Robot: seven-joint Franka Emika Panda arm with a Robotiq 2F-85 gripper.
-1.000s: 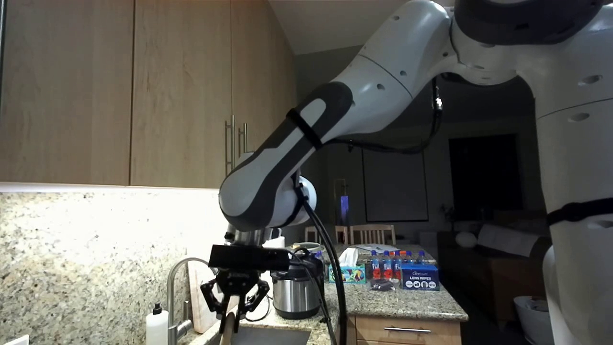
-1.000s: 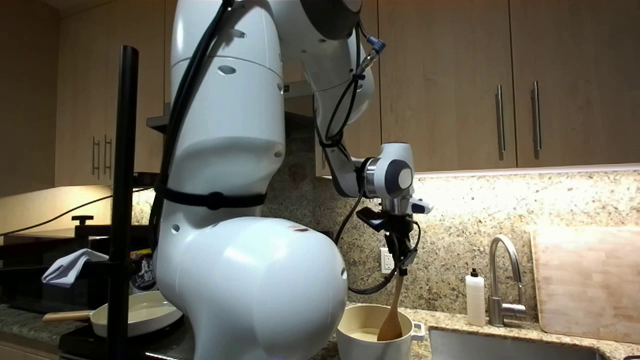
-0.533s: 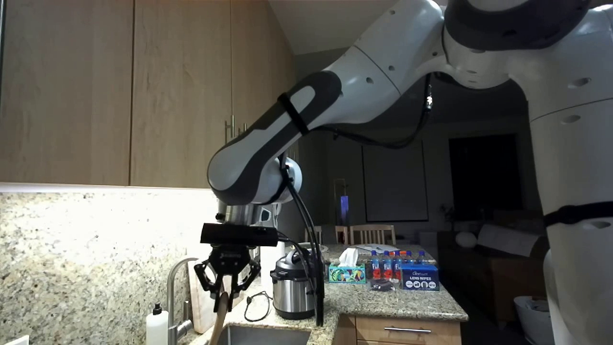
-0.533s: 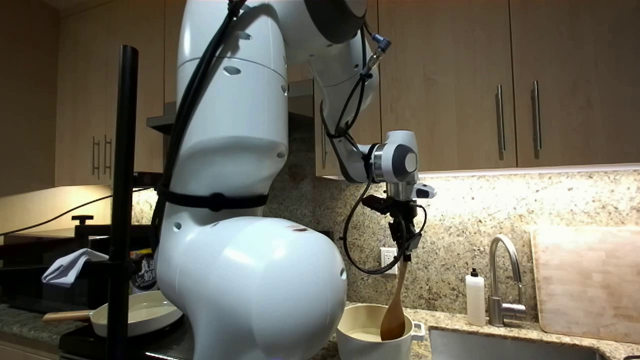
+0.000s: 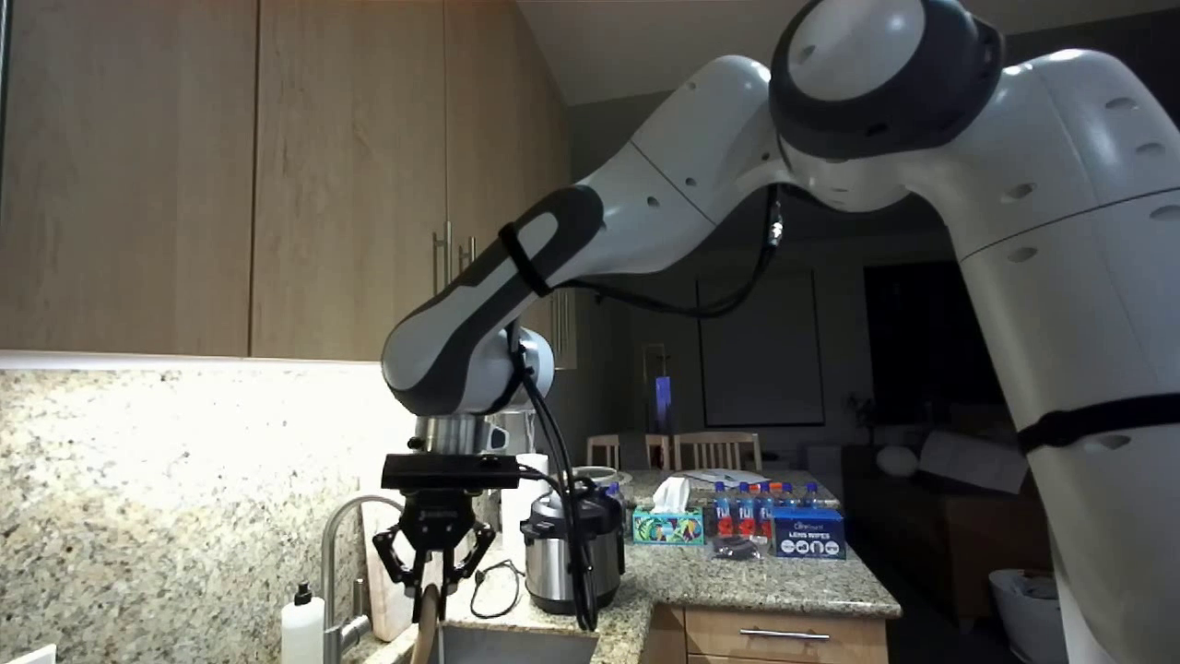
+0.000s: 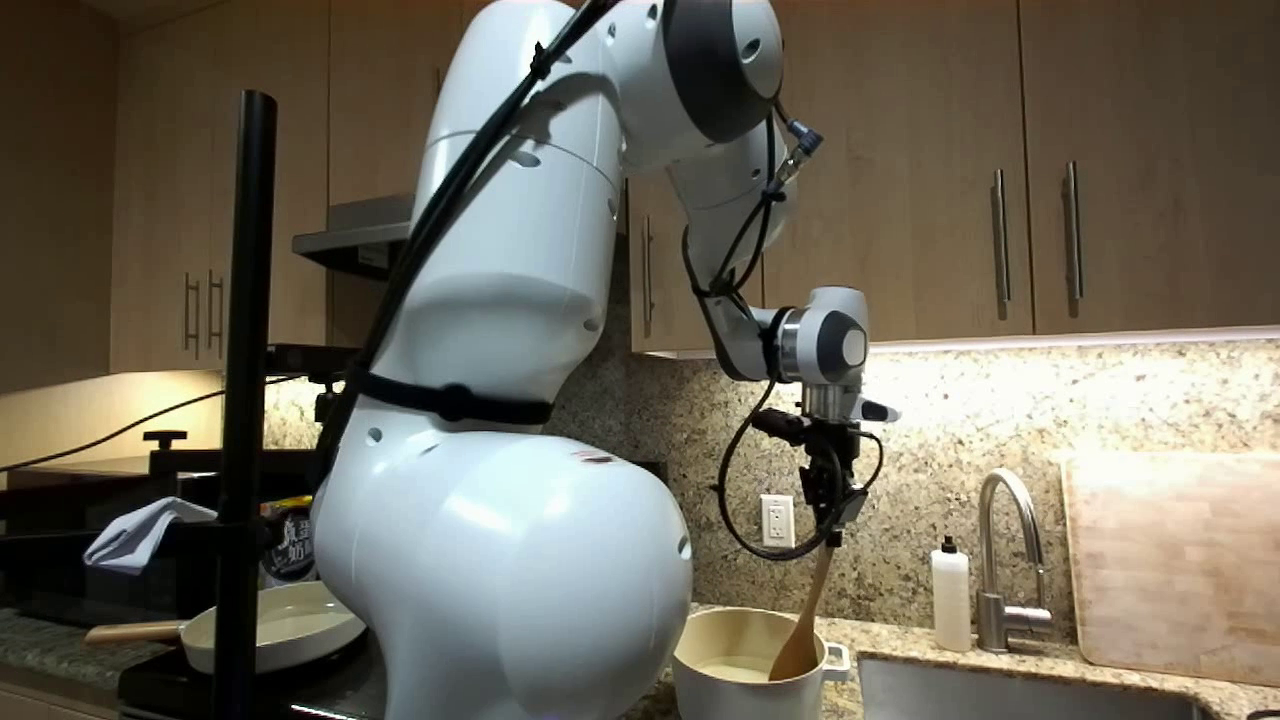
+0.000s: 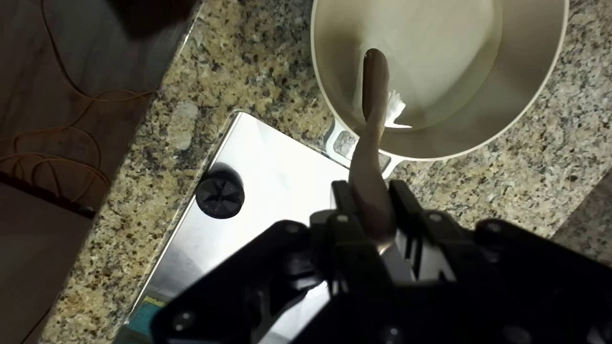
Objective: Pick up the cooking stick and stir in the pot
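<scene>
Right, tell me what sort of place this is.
A kitchen, probably in a home: there is a sink with a curved faucet, a run of wall cabinets, and a pale pot with a wooden spoon in it.

The round, handled white pot [image 6: 745,702] is cream on the inside, and the long, slender wooden spoon [image 6: 797,650] a warm brown. The two-fingered gripper [image 7: 369,188] is black; the rounded, jointed robot arm [image 6: 490,570] is white with dark grey patches. The smooth stone countertop [image 7: 148,162] is speckled tan, grey and black (the flat stone backsplash [image 5: 120,516] wears much the same speckle). The squat metal cooker [image 5: 553,570] is silver with a black top, the rectangular tissue box [image 5: 666,529] teal with a multicoloured print, and the boxy lens-wipes carton [image 5: 808,538] blue with white lettering.
</scene>
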